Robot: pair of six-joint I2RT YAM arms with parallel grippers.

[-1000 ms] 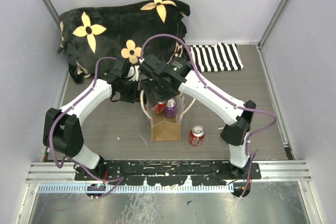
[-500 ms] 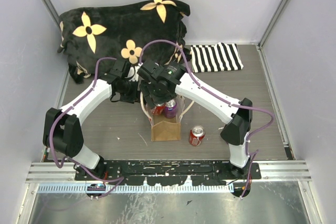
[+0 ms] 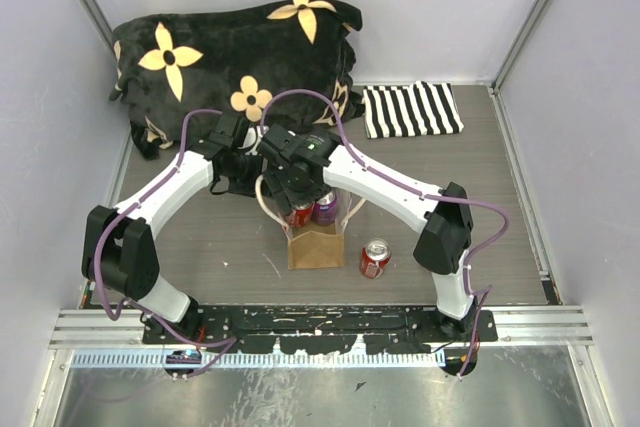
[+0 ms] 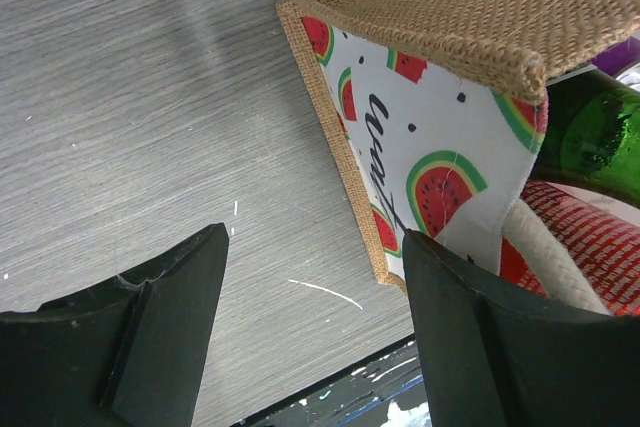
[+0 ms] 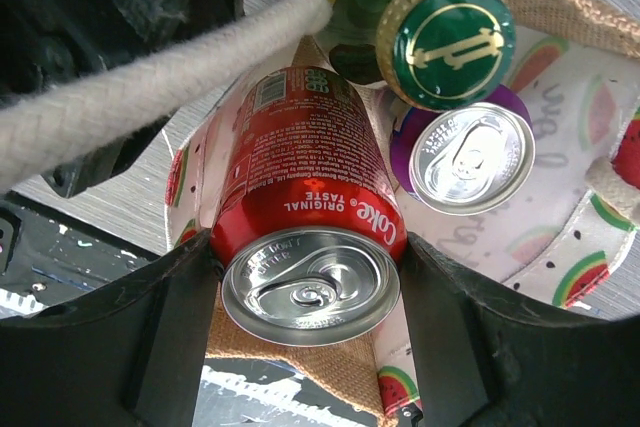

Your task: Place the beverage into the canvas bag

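Observation:
The tan canvas bag [image 3: 315, 245] stands upright mid-table with cream loop handles. My right gripper [image 3: 300, 202] is over its mouth, shut on a red Coke can [image 5: 305, 207] that sits tilted, partly inside the bag; the gripper's midpoint shows in the right wrist view [image 5: 310, 297]. A purple can [image 5: 470, 157] and a green bottle [image 5: 445, 39] stand inside the bag. My left gripper [image 3: 240, 172] is open and empty beside the bag's left side [image 4: 315, 327]. The bag's watermelon lining [image 4: 420, 137] and a cream handle [image 4: 545, 247] lie next to the left gripper's right finger.
A second red can [image 3: 374, 258] stands on the table right of the bag. A black flowered cushion [image 3: 235, 57] lies at the back left, a striped cloth [image 3: 412, 109] at the back right. Grey walls close in both sides.
My right arm has shifted left and down with the Coke can, bringing it further into the bag's mouth. The bag's left handle has swung outward to the left. The left arm has stayed put.

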